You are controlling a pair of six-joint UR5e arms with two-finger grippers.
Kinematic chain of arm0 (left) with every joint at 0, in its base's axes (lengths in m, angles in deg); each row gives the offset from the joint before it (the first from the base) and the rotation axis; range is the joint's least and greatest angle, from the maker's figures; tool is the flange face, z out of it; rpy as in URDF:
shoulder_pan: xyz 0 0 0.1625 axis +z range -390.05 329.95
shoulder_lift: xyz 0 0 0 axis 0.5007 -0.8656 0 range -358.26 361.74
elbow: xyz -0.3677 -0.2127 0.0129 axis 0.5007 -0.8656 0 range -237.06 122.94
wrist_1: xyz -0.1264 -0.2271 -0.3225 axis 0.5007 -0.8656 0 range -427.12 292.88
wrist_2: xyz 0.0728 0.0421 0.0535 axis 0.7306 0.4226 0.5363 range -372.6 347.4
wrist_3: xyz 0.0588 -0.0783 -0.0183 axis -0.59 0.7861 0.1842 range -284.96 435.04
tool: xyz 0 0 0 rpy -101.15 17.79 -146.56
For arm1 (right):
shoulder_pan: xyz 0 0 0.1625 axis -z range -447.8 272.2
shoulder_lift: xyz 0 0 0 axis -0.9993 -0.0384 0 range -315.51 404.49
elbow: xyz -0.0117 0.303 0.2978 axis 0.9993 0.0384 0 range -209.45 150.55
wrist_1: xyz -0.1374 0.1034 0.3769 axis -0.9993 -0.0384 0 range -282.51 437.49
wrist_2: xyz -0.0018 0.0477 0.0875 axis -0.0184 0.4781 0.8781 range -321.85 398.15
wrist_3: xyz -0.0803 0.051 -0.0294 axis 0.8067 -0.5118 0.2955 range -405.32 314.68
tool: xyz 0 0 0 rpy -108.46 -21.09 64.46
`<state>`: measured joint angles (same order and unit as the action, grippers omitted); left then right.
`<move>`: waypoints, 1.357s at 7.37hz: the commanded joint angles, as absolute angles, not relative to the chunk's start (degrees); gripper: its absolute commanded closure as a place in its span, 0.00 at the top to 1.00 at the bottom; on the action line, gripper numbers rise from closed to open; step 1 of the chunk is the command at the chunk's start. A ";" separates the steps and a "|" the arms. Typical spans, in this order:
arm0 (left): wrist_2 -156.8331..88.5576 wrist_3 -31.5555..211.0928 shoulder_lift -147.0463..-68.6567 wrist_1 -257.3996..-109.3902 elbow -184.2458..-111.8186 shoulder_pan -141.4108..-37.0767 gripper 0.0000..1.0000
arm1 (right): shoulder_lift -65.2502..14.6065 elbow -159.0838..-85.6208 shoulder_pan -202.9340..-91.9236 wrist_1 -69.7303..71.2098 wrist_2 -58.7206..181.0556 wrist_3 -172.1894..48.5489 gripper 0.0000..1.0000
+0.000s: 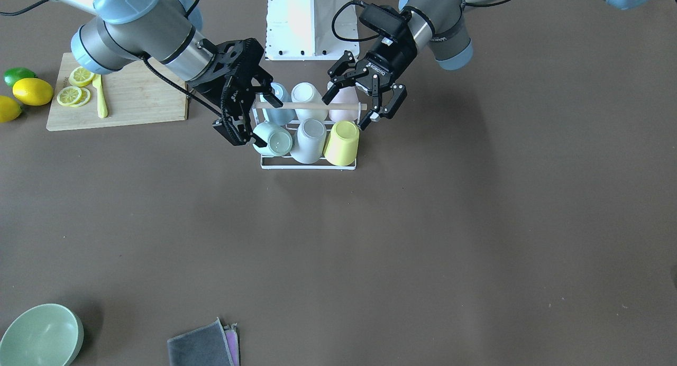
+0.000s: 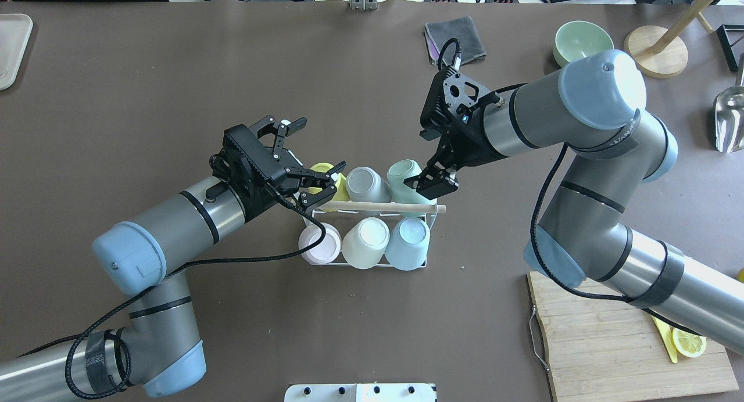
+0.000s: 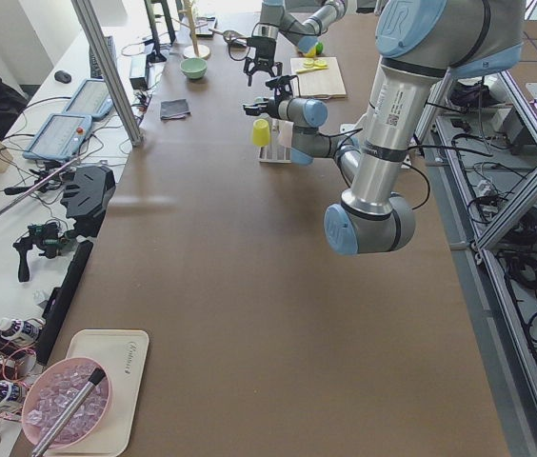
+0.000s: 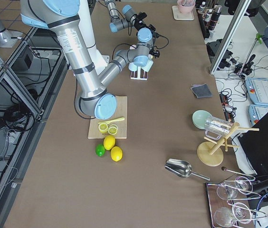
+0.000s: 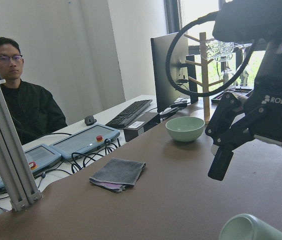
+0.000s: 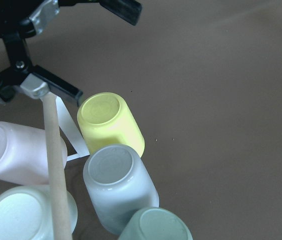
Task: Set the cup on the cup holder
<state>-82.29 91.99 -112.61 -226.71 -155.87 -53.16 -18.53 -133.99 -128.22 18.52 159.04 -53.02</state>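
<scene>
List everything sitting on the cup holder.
Six upturned cups: yellow, grey and mint in one row, pink, white and blue in the other. The cups cover the prongs beneath them.

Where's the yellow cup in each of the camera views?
Front-facing: yellow cup, cup holder's near row, right end.
Overhead: far row, left end.
Exterior left: at the holder's near end.
Exterior right: cannot make it out.
Left wrist: not in view.
Right wrist: upper middle.
Shared landmark: wooden rod across the holder.
</scene>
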 commanded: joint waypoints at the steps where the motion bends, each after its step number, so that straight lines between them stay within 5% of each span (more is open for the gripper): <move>1: -90.93 92.18 -112.60 -218.62 -157.25 -58.57 0.99 | -19.05 -135.09 -135.57 6.62 168.44 -52.88 1.00; 5: -107.14 95.23 -113.91 -196.48 -157.25 -66.33 0.99 | -32.13 -134.65 -146.38 2.17 163.49 -51.22 1.00; 8: -125.36 94.99 -114.28 -171.06 -158.23 -83.18 0.99 | -44.25 -133.69 -152.45 1.03 158.03 -50.95 1.00; 10: -128.60 94.90 -110.77 -158.60 -157.61 -89.78 0.99 | -47.71 -125.48 -162.10 -0.20 164.22 -50.94 1.00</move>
<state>-126.06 94.97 -112.36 -167.04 -158.04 -85.56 -45.92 -130.89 -155.91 0.67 160.36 -50.99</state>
